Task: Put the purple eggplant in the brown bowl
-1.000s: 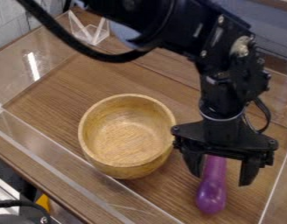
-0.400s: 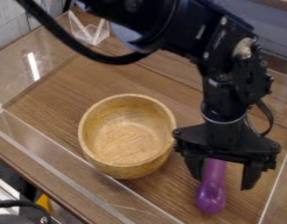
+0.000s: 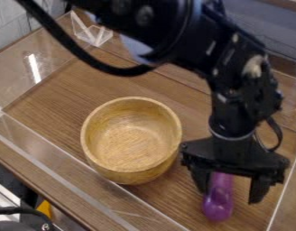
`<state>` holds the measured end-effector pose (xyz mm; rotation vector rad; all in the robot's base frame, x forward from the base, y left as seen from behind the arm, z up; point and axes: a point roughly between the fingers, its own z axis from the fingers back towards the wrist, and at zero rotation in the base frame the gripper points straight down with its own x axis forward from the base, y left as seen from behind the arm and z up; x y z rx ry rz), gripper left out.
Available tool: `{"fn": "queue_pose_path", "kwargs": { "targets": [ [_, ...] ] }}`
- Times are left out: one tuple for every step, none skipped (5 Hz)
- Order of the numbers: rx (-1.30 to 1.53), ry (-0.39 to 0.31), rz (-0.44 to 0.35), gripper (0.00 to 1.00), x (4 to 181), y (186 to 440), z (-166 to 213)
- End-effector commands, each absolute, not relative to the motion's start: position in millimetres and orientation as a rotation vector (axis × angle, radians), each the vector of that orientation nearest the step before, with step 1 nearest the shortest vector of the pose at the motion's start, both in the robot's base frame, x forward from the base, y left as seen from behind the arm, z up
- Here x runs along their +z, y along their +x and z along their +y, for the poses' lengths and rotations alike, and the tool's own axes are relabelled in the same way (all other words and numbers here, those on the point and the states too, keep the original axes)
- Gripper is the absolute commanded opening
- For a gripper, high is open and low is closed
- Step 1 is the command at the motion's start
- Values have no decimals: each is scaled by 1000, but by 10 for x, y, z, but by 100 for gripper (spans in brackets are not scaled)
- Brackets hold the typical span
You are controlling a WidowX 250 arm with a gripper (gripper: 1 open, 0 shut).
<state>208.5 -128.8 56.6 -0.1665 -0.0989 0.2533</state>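
Wooden and light brown, the brown bowl (image 3: 131, 140) is the first item you meet at the left of centre; it sits upright on the wood-grain table (image 3: 66, 90), and you can see bare grain inside it with nothing lying there. Clear plastic walls (image 3: 30, 68) border the table at the left and along the near edge. Move your eye right and you find the black arm (image 3: 241, 86) coming down from the upper left, with the gripper (image 3: 233, 187) pointing almost straight down, just beside the bowl's right rim. Note that its two fingers (image 3: 194, 175) stand spread wide apart, one on each side of the purple eggplant (image 3: 218, 201). You can confirm that the eggplant lies on the table to the lower right of the bowl, outside it. Its upper end sits between the spread fingers, and its rounded lower end points toward the near edge; whether the fingers touch it cannot be determined from this view.
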Motion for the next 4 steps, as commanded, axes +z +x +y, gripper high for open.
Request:
{"fn": "queue_pose_path", "kwargs": {
  "targets": [
    [253, -165, -118, 100, 528, 2112, -1333],
    [250, -146, -113, 100, 449, 2110, -1336],
    [251, -135, -114, 100, 399, 2123, -1326],
    [252, -121, -115, 100, 374, 2138, -1308]
  ]
}}
